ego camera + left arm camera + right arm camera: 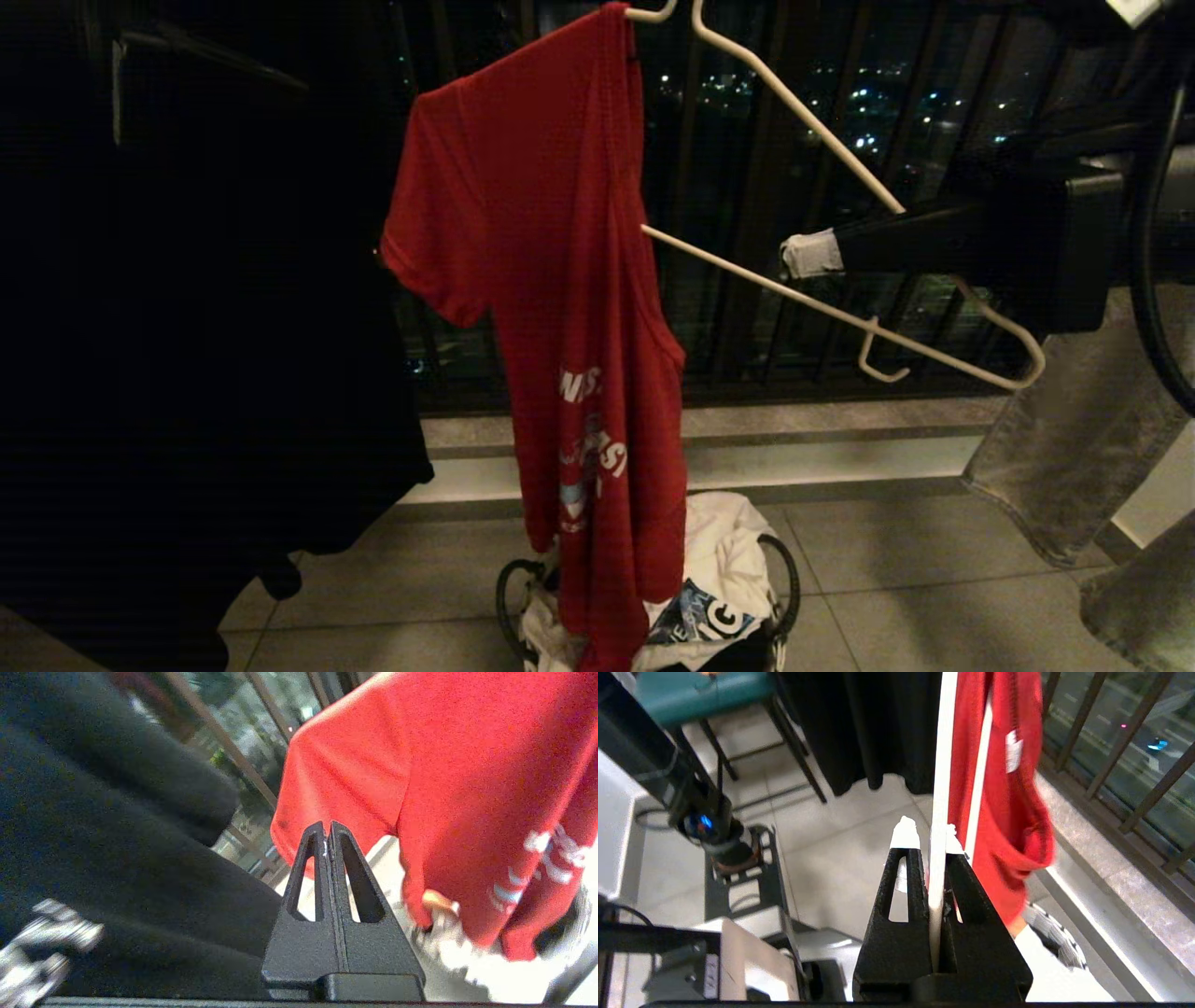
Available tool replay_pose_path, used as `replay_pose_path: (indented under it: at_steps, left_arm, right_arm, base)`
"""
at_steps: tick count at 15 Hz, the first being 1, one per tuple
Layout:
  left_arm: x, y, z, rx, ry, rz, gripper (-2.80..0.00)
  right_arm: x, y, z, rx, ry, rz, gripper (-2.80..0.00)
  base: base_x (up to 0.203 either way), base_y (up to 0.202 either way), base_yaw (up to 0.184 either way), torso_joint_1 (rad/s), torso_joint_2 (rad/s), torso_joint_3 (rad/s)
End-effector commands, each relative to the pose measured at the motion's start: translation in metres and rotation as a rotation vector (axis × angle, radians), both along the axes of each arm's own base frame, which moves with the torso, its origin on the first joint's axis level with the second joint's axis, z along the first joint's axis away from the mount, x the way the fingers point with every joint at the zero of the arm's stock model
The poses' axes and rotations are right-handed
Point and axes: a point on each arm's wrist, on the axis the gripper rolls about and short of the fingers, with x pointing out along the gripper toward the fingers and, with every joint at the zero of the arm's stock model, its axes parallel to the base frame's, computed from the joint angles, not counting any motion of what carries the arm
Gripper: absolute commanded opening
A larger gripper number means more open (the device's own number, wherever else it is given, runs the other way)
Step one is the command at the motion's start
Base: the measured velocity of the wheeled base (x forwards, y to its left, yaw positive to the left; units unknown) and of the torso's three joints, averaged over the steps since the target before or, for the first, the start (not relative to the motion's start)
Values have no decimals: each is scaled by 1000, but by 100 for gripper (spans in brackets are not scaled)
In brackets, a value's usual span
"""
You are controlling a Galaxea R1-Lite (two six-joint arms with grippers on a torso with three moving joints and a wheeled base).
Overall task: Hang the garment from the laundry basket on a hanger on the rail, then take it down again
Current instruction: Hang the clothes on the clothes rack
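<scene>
The right pincer (810, 254) is clenched on the cream wire hanger (822, 121), held tilted above the laundry basket (784, 569); the red T-shirt (551, 308) drapes from one end only. The left pincer (327, 833), clamped on nothing, should pull the fabric across the bare arm. The hook and rail are cut off

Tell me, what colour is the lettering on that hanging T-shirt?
White, on the red short-sleeved T-shirt; clearest in the head view.
</scene>
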Motion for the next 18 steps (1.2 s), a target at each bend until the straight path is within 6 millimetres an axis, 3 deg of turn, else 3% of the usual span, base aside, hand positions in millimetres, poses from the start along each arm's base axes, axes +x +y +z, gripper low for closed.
replay_pose_path:
  at_steps: [1,7,9,11,14,18]
  left_arm:
    - [10,-1,-6,54,14,-17,-280]
    - [-3,-8,-10,176,5,-95,-280]
    - [-12,-15,-7,175,-10,-133,0]
    - [-15,-21,-8,171,-8,-168,0]
    - [-38,-22,-12,102,142,-312,0]
    - [-46,-20,-12,91,162,-327,0]
  right_arm:
    - [4,4,-6,-20,12,16,-280]
    - [-1,15,-14,-82,1,83,-280]
    - [-7,19,-14,-91,-1,108,-280]
    - [-15,20,-12,-91,-2,130,-280]
    - [-23,18,-9,-91,-5,139,-280]
    - [-32,12,-10,-89,-8,141,-280]
  base:
    - [0,0,0,0,0,0]
    - [0,0,0,0,0,0]
    - [0,0,0,0,0,0]
    - [0,0,0,0,0,0]
    - [0,0,0,0,0,0]
    - [0,0,0,0,0,0]
